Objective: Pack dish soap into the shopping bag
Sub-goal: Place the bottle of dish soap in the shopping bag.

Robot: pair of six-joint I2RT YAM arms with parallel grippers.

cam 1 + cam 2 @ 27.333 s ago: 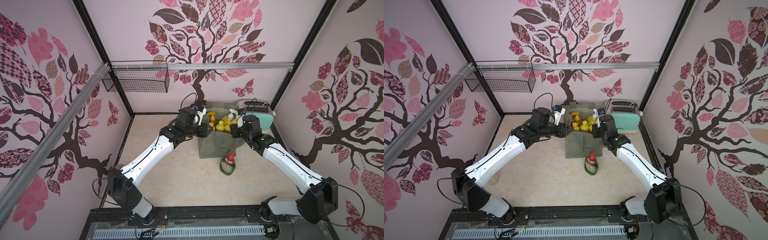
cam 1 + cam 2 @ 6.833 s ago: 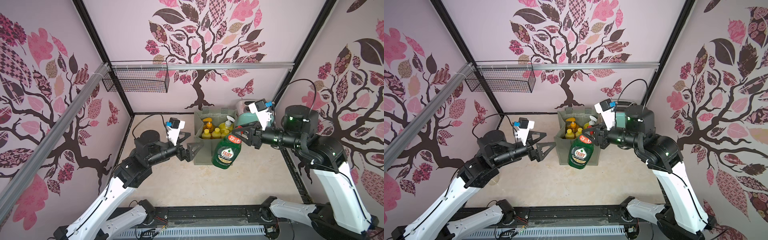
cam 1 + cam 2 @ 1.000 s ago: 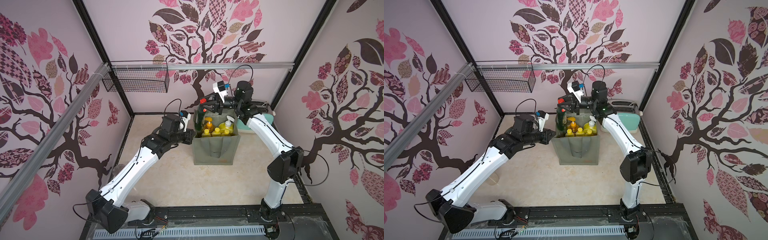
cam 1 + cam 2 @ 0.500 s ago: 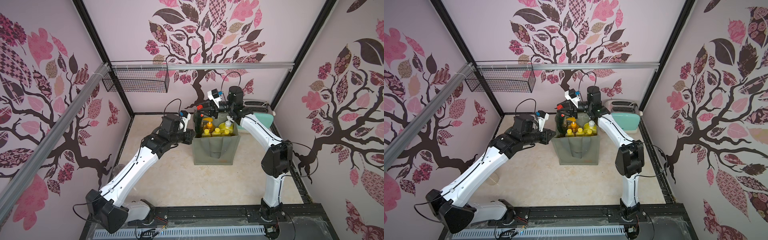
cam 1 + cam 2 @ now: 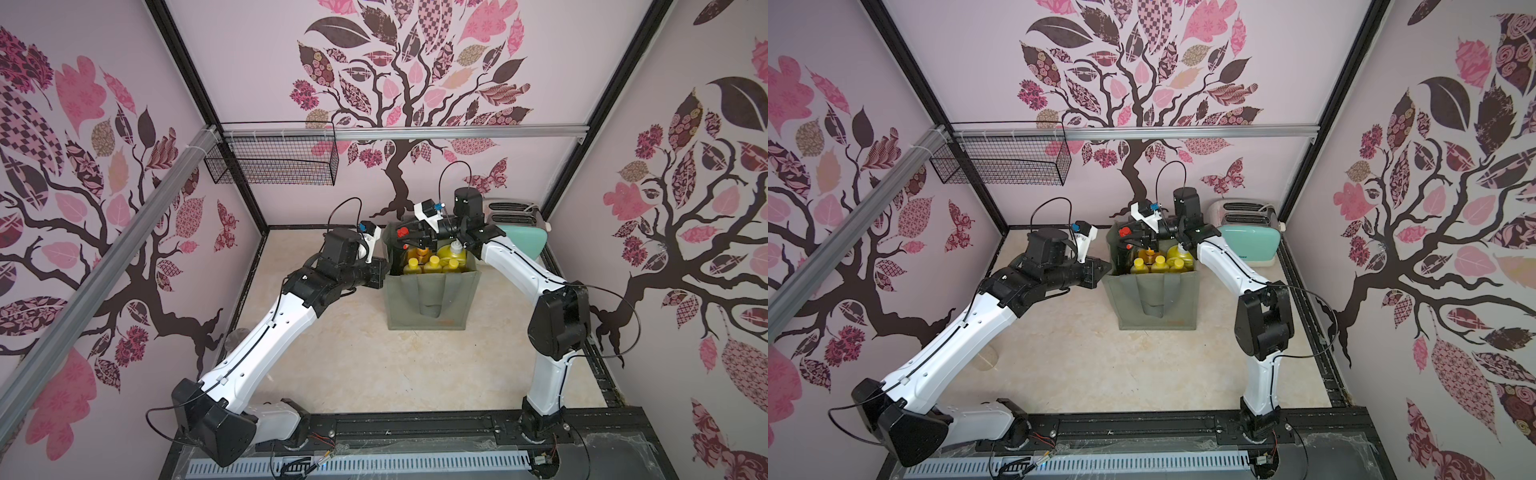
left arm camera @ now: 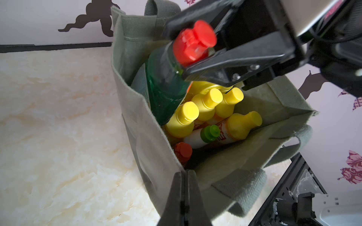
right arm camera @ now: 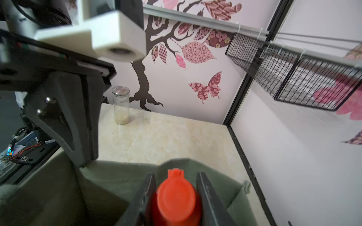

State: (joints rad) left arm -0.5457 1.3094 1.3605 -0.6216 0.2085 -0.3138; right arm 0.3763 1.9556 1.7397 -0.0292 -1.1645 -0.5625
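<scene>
OK, right gripper (image 7: 175,176) is clamped on the neck of the green bottle (image 6: 166,84), one jaw on each side just under its red cap (image 6: 194,43). Bottle is tilted. Its lower body is down inside the bag (image 5: 430,299), against the wall nearest my left arm, and the cap and shoulder sit above the rim. Left gripper (image 6: 185,176) has its jaws pressed flat together, pinching the bag's top edge as far as I can tell. Bag stands upright on the table (image 5: 353,357) toward the back wall, mouth open, with the toaster (image 5: 523,237) just beside it. Inside I see four yellow-capped bottles (image 6: 188,113) packed close, one of them leaning. A white bottle (image 6: 193,139) with a green cap lies among them, and a second red cap (image 6: 183,150) shows lower down by the pinched wall. Big yellow bottle (image 5: 446,257) sits at the back of the bag. Glass jar (image 7: 120,105) stands on the table well apart from the bag. Wire basket (image 5: 270,162) hangs on the back wall.
</scene>
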